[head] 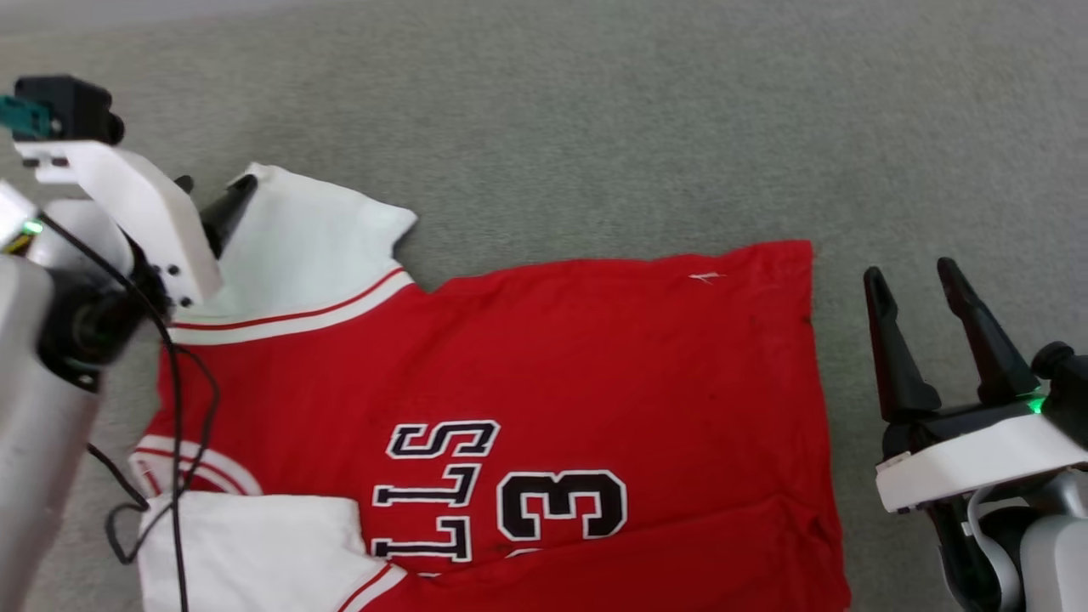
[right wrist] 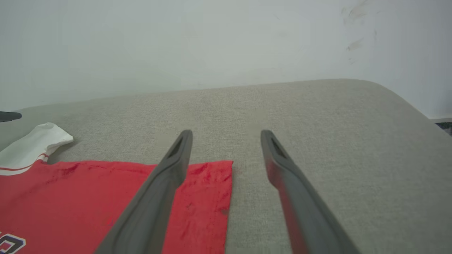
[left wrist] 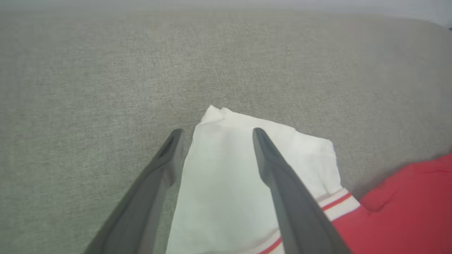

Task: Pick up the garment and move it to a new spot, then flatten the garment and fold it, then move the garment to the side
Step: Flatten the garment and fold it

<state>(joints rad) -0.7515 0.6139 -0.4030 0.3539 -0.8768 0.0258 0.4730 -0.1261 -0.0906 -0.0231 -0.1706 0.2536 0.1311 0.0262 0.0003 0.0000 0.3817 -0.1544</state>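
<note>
Left gripper (head: 208,200) spread, straddling the white sleeve (head: 314,238) edge, upper left: flattening looks nearly done.
Red jersey (head: 595,357) lies mostly flat mid-frame on grey upholstery (head: 595,127). Right gripper (head: 911,272), spread and empty, sits just beside the hem (head: 812,382). Fold and side move not yet done.

surface: grey fabric pad (head: 595,127) | on it: red jersey (head: 552,357) spread flat, front up

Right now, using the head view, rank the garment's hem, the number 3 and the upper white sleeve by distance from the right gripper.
1. Garment hem, just left of the right gripper.
2. Number 3, mid-shirt.
3. Upper white sleeve, far left.
</note>
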